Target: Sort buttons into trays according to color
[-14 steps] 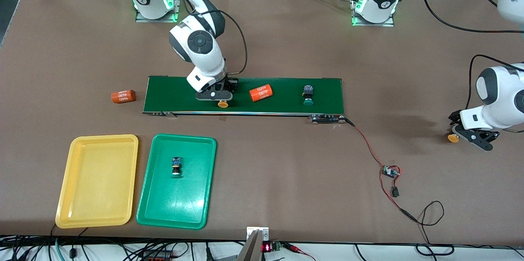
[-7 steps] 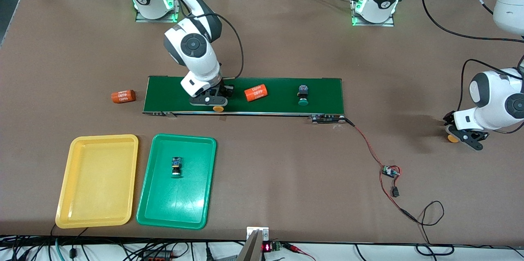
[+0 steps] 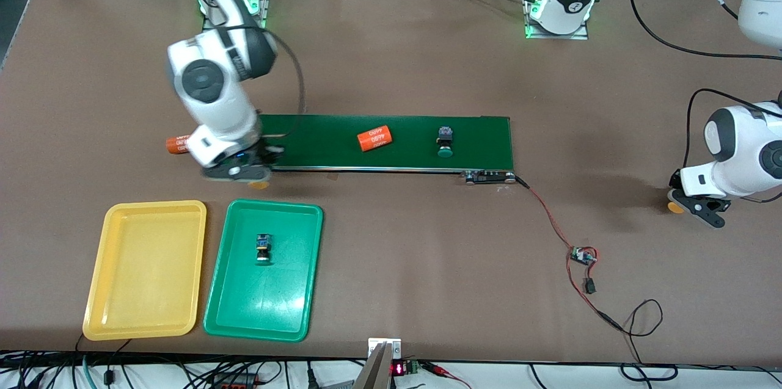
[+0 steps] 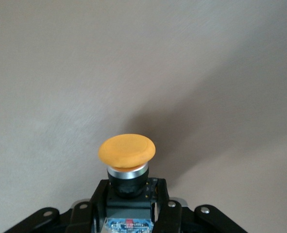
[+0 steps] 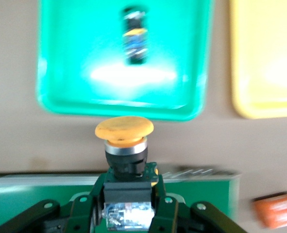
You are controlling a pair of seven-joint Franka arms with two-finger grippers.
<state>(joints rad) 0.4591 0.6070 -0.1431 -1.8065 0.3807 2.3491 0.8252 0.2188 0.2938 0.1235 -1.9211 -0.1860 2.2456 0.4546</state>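
Observation:
My right gripper (image 3: pixel 247 174) is shut on a yellow-orange button (image 5: pixel 124 131), held by its dark body, over the table between the conveyor's end and the green tray (image 3: pixel 305 267). The yellow tray (image 3: pixel 146 279) lies beside the green one, toward the right arm's end. One button (image 3: pixel 263 248) lies in the green tray (image 5: pixel 60 73). A green-capped button (image 3: pixel 445 141) rides on the belt. My left gripper (image 4: pixel 128 196) is shut on another yellow-orange button (image 4: pixel 127 151), low over bare table at the left arm's end (image 3: pixel 687 206).
The dark-green conveyor belt (image 3: pixel 476 141) carries an orange numbered cylinder (image 3: pixel 374 138). A second orange cylinder (image 3: pixel 177 145) lies on the table by the belt's end, partly hidden by the right arm. A small circuit board with red wires (image 3: pixel 581 256) lies on the table.
My right gripper lifted its yellow-orange button off the belt and carried it toward the trays. The left gripper closed on its button. The cylinder and green button drifted along the belt toward the right arm's end.

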